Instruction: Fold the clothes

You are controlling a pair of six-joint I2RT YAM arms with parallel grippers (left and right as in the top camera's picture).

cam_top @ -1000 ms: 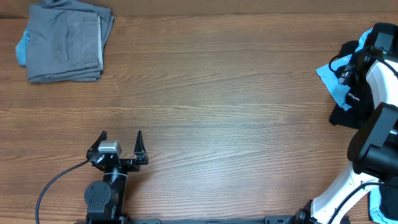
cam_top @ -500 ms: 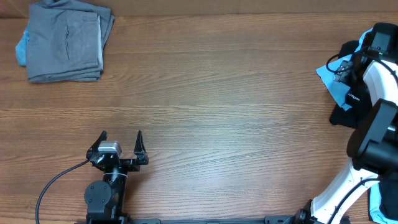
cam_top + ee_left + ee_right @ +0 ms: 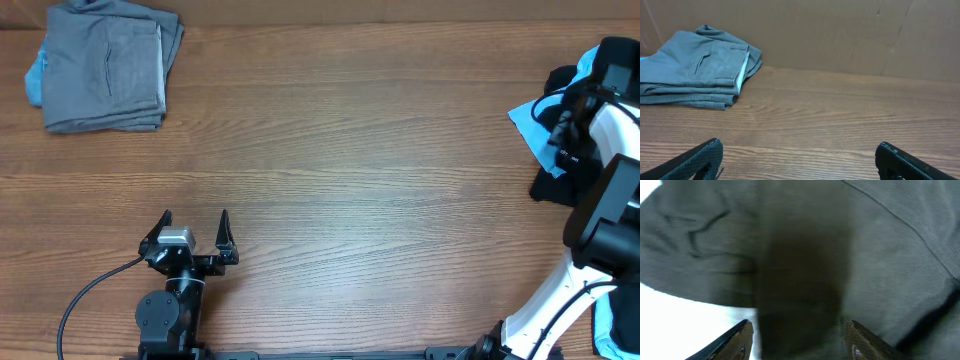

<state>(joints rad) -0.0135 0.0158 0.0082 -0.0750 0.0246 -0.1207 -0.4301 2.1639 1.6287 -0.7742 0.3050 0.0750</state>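
From above, my left claw (image 3: 195,220) stands spread wide near the front edge of the table (image 3: 380,150), touching nothing. A broad stretch of wood lies between it and the folded grey garments (image 3: 105,70) in the far left corner. My right arm (image 3: 605,140) is hard against the right edge, over the black shirt (image 3: 547,186), which lies bunched there on a blue cloth (image 3: 528,124).

Left wrist: both fingers (image 3: 697,159) sit far apart at the frame's lower corners. Open wood runs ahead to a brown wall (image 3: 840,35), the grey stack at its far left.

Right wrist: my right claw (image 3: 800,340) is pressed into dark shirt fabric, which fills the gap between the part-spread tips. I cannot tell if they grip it.
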